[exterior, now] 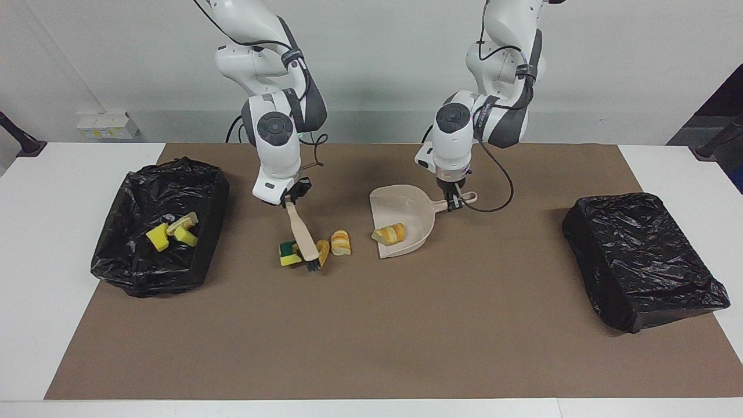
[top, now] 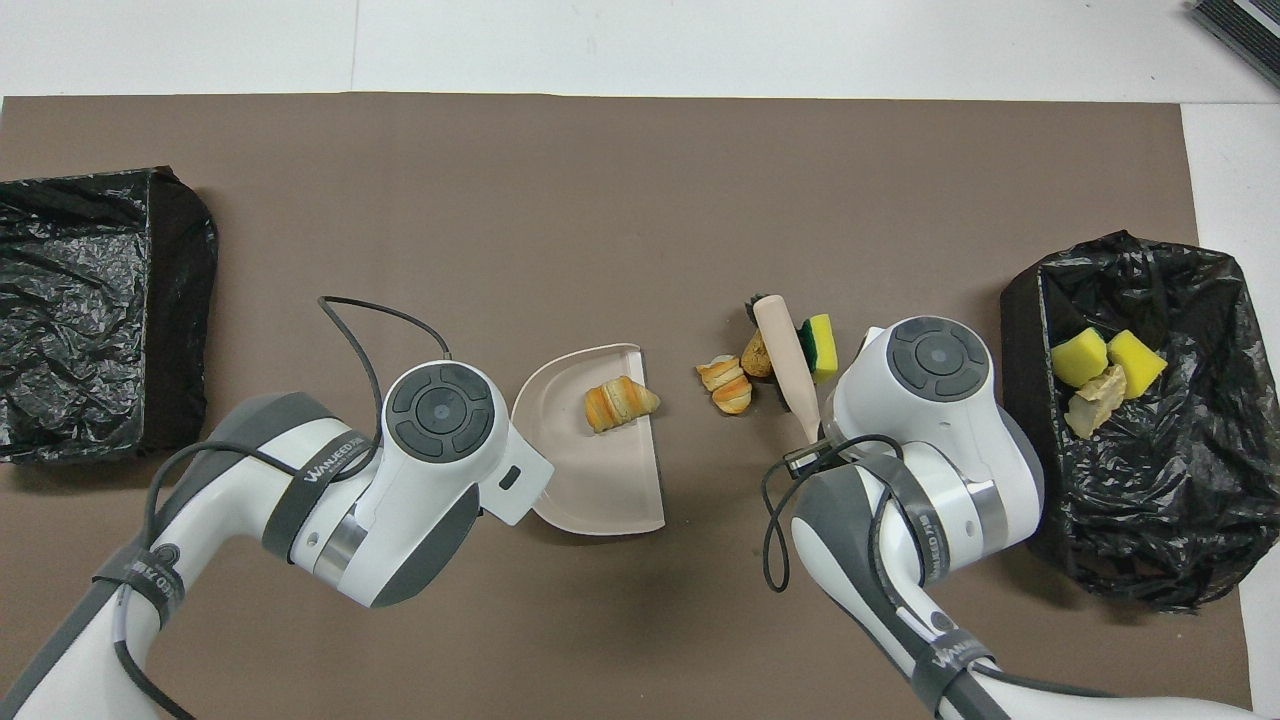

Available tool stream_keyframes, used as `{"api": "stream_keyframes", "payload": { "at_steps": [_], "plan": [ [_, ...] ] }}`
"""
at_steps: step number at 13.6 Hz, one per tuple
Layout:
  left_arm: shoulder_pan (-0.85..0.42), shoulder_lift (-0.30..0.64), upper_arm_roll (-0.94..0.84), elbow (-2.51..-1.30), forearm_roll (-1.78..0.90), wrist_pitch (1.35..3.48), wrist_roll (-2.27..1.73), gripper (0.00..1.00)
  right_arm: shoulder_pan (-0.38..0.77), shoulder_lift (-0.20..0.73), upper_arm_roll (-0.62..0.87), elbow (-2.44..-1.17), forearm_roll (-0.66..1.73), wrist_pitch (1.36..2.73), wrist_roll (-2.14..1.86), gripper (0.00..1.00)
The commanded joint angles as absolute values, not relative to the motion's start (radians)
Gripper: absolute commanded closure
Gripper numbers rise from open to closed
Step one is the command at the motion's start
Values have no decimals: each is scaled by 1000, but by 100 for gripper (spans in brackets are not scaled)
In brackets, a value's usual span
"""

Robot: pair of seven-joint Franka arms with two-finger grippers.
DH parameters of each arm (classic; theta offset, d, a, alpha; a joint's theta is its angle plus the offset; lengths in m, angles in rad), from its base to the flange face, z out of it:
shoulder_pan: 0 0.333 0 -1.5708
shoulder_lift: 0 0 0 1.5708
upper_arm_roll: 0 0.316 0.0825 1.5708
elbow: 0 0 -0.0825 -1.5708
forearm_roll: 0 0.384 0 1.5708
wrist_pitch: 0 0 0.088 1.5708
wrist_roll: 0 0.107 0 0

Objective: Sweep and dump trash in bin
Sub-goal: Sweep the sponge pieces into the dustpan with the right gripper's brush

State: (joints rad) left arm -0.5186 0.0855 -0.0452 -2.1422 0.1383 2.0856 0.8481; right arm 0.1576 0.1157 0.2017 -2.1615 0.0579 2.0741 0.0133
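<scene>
My right gripper [exterior: 288, 200] is shut on the handle of the beige brush [exterior: 303, 235], whose dark bristles rest on the mat. A yellow-and-green sponge chunk [exterior: 286, 254] lies against the brush on the side toward the right arm's end. A brown bread bit [exterior: 323, 251] and a striped pastry bit [exterior: 341, 242] lie on the brush's dustpan side. My left gripper [exterior: 453, 200] is shut on the handle of the beige dustpan [exterior: 406, 217], which holds one striped pastry piece [exterior: 392, 233]. The open bin [exterior: 159, 226] holds two yellow sponge chunks [exterior: 157, 238] and a beige piece [exterior: 184, 222].
A second black, bag-covered bin [exterior: 638, 255] stands at the left arm's end of the brown mat [exterior: 371, 337]. A black cable loops from my left arm above the mat by the dustpan handle [exterior: 493, 203]. The white table edge [exterior: 35, 261] surrounds the mat.
</scene>
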Motion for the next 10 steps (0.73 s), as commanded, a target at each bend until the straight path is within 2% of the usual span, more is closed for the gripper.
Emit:
{"api": "stream_keyframes", "payload": {
  "at_steps": [1,4,6,8,10],
  "plan": [
    [-523,63,-34,-2181,135,2106,857,100,237,117,207,-2158,199,2086,86,100],
    [-523,63,-34,-2181,135,2106,857,100,337,91,209,-2161,235,2062,216,100],
    [-523,63,-34,-2181,135,2106,859,100,365,31,207,-2155,235,2022,291,100],
    [-523,63,-34,-2181,135,2106,859,100,350,-58,203,-2111,264,1878,301,100],
    [-523,63,-32,-2183,135,2108,859,100,330,-93,198,-2054,265,1780,301,100]
  ]
}}
